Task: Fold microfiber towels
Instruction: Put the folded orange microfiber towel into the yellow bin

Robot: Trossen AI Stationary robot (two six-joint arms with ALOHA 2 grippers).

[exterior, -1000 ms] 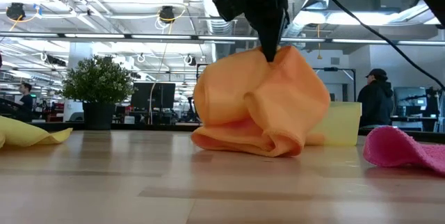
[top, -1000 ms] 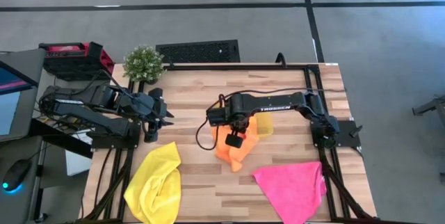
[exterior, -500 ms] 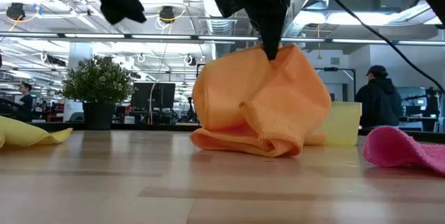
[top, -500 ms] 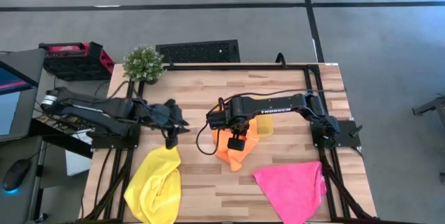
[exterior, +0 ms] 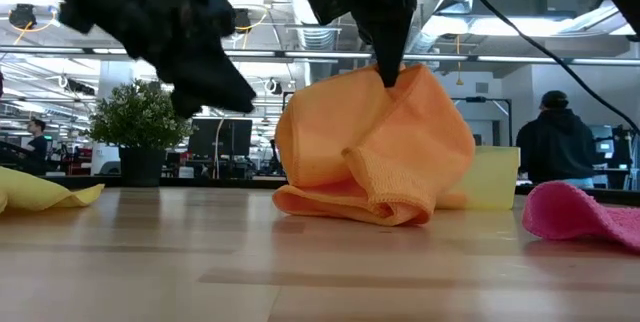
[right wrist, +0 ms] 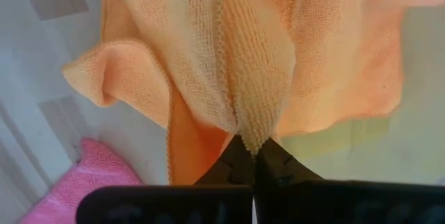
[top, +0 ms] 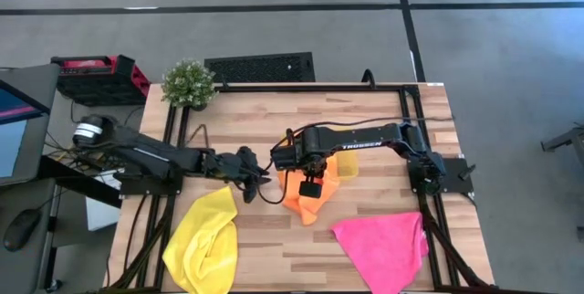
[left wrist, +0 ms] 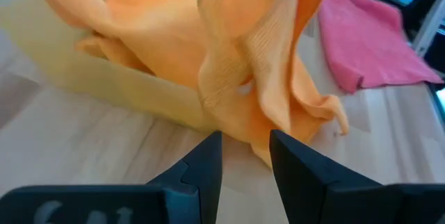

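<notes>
High view: right gripper [top: 308, 187] clamps orange towel [top: 308, 204], hiding its fold; left gripper [top: 262, 179] gapes beside

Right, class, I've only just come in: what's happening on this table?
The right claw is shut on an orange towel, holding its pinched top up while the lower folds rest on the wooden table beside a translucent yellow tray. The left claw, open and empty, points at that towel's hanging edge from the side. A yellow towel and a pink towel lie crumpled near the front edge, not folded yet.
</notes>
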